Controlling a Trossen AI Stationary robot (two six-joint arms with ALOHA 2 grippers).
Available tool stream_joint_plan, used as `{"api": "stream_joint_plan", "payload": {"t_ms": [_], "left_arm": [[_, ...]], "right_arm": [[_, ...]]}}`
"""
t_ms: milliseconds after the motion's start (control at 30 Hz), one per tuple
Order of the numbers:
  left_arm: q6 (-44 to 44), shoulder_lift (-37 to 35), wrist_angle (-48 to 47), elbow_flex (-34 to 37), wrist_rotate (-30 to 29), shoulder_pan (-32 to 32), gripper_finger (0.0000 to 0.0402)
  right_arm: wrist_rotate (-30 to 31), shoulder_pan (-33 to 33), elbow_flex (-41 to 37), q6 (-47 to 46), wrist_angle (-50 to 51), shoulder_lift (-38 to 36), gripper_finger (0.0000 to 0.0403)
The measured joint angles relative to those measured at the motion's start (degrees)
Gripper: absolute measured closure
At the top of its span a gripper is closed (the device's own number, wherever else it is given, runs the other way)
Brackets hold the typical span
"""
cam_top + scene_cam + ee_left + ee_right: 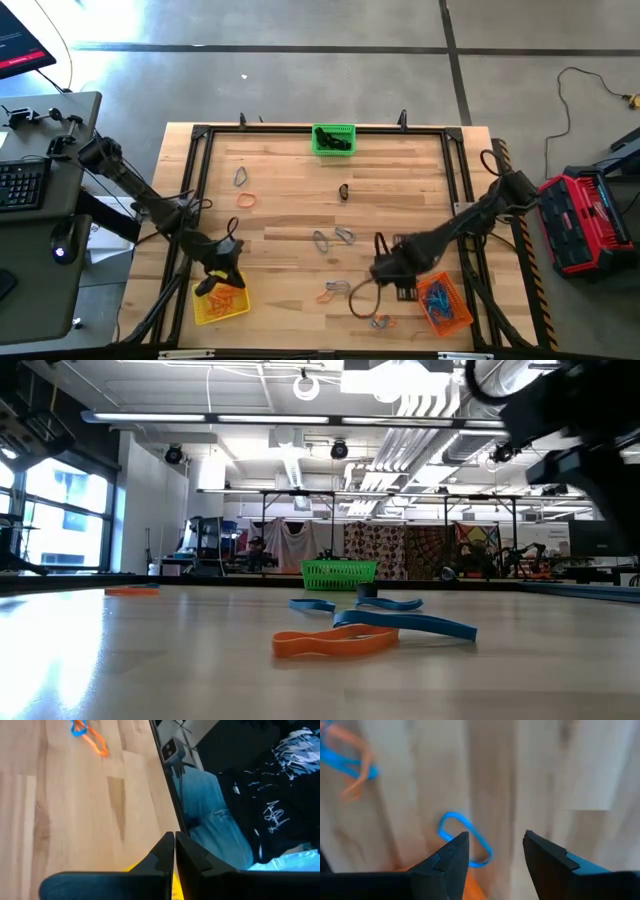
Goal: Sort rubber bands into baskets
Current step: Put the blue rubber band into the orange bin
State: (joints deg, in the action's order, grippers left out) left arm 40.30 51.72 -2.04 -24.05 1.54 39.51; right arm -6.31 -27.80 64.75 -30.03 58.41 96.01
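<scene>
Wooden tabletop [290, 215], framed edge, workshop behind. Near edge: left end effector [222, 272] fingers together over yellow basket [220, 303] at near-left corner, orange bands inside. Right end effector [492, 852] fingers apart above blue rubber band [465, 837], beside orange basket [445, 305] with blue bands. Risk: thin flat loop slipping the pinch, or neighbouring orange band [331, 297] snagged. Green basket [334, 139] at far edge, dark bands.
</scene>
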Motion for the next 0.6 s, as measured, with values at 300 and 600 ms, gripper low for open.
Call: {"api": "stream_joint_plan", "payload": {"t_ms": [300, 600], "left_arm": [[-3.11, 0.00, 0.27, 0.00, 3.67, -4.08, 0.0392], [-3.10, 0.00, 0.23, -0.02, 4.24, -5.03, 0.0392]], "right_arm": [[0.73, -5.12, 0.00, -0.25, -5.30, 2.36, 0.0227], [-4.51, -5.21, 0.00, 3.56, -6.42, 6.89, 0.0227]]}}
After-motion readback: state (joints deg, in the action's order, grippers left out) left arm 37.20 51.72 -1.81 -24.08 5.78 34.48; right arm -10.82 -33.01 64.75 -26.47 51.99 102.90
